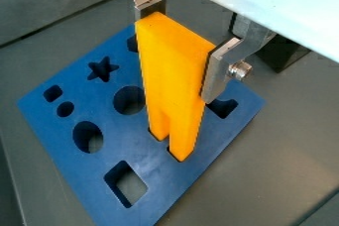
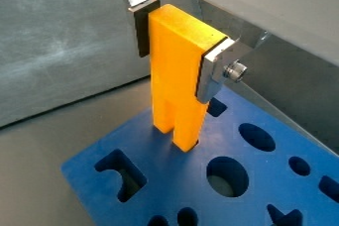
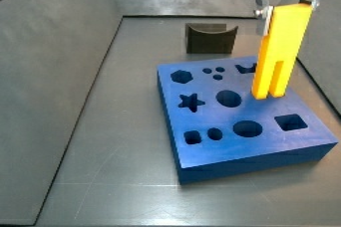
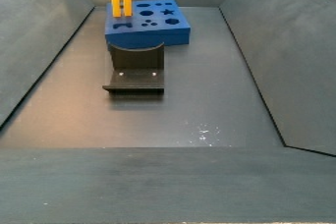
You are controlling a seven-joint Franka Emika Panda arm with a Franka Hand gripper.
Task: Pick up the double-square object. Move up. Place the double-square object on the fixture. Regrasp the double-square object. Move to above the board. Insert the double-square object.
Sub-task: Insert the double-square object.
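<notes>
Dark grey enclosure floor [image 3: 94, 141] with sloped walls. The large thick blue square board [image 3: 213, 141], pierced by dark shaped holes, lies on the floor. The gripper [image 1: 185, 42], above the board, is clenched on the bright yellow grooved double-square object [image 1: 175, 81], held upright, lower end just above the board's surface. In a side view, the small dark fixture [image 3: 209, 38] stands at 12 o'clock from the board, apart.
</notes>
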